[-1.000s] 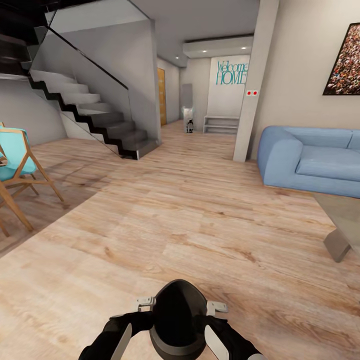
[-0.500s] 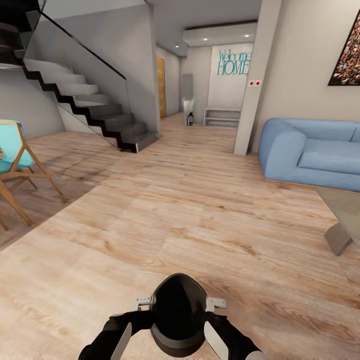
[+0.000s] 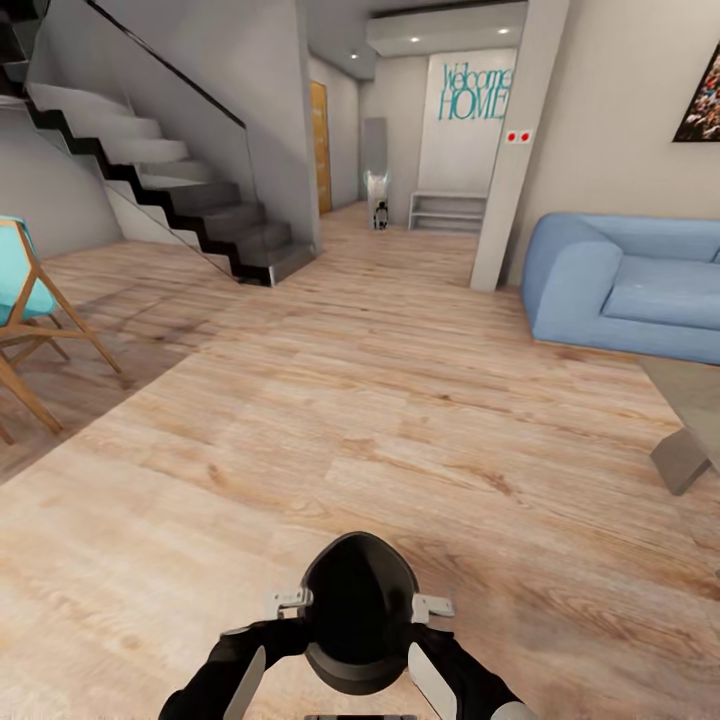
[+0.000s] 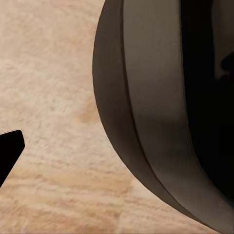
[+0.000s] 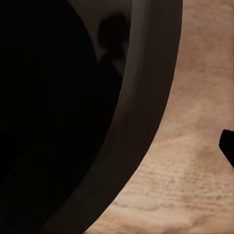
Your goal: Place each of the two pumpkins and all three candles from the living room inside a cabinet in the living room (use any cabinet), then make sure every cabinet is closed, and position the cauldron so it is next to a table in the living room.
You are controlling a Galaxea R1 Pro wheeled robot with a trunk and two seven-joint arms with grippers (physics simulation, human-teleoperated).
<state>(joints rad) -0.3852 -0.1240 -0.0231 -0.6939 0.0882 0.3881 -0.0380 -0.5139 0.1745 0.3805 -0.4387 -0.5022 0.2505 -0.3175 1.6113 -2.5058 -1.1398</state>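
I held the cauldron (image 3: 359, 625) clamped between both claws, left claw (image 3: 288, 604) and right claw (image 3: 432, 606); the table (image 3: 690, 420) waited ahead, cauldron unplaced.

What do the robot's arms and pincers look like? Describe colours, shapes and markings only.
Both arms are glossy black and rounded, each with a long pale grey panel along the forearm: left arm, right arm. Each ends in a small light grey metal bracket with dark holes: left pincer, right pincer. No cables or lettering are visible.
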